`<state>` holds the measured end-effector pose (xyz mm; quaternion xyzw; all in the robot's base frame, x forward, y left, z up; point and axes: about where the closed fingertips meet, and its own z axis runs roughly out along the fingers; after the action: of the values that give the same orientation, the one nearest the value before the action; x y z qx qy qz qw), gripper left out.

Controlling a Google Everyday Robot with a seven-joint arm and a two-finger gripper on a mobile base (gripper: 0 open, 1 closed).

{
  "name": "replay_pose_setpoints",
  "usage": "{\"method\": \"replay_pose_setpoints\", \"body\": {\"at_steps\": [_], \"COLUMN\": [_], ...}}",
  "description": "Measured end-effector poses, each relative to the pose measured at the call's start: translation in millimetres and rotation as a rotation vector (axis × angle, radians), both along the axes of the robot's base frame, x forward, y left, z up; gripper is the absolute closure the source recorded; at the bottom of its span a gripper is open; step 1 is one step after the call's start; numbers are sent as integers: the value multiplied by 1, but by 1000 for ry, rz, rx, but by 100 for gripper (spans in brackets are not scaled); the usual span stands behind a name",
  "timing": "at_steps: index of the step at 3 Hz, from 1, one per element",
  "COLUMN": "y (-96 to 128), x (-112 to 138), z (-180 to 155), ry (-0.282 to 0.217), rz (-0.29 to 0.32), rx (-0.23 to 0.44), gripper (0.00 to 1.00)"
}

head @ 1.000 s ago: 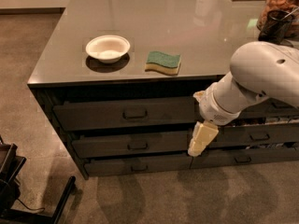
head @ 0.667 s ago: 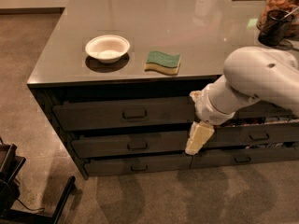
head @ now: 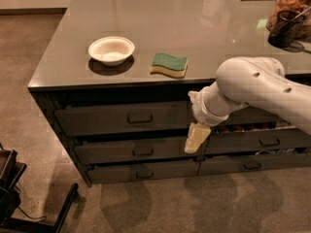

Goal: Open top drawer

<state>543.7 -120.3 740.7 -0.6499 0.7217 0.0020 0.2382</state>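
The top drawer [head: 97, 121] is the tall dark grey front right under the left part of the countertop. Its small loop handle [head: 140, 118] sits at its middle. The drawer front stands about flush with the cabinet. My gripper [head: 197, 138] is cream-coloured and points downward on the end of the white arm [head: 252, 89]. It hangs in front of the drawer stack, to the right of the handle and a little below it, level with the seam above the second drawer. It does not touch the handle.
A white bowl [head: 112, 49] and a green-and-yellow sponge [head: 168, 64] lie on the grey countertop [head: 160, 18]. A jar [head: 291, 4] and a dark cup [head: 285, 29] stand far right. Slimmer drawers [head: 142, 152] lie below. Black equipment [head: 12, 188] stands on the floor at left.
My gripper and arm have moved a little to the left and slightly up, closer to the top drawer's handle. The drawers have not moved.
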Motion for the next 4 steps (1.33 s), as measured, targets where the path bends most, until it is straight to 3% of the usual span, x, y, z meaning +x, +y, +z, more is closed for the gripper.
{"method": "replay_pose_setpoints", "body": {"at_steps": [2, 4], "y": [6, 12], "x": [34, 64], "z": [-33, -62], "ry": [-5, -11], "rz": [17, 72], "rx": [-21, -49], "gripper": [0, 0]}}
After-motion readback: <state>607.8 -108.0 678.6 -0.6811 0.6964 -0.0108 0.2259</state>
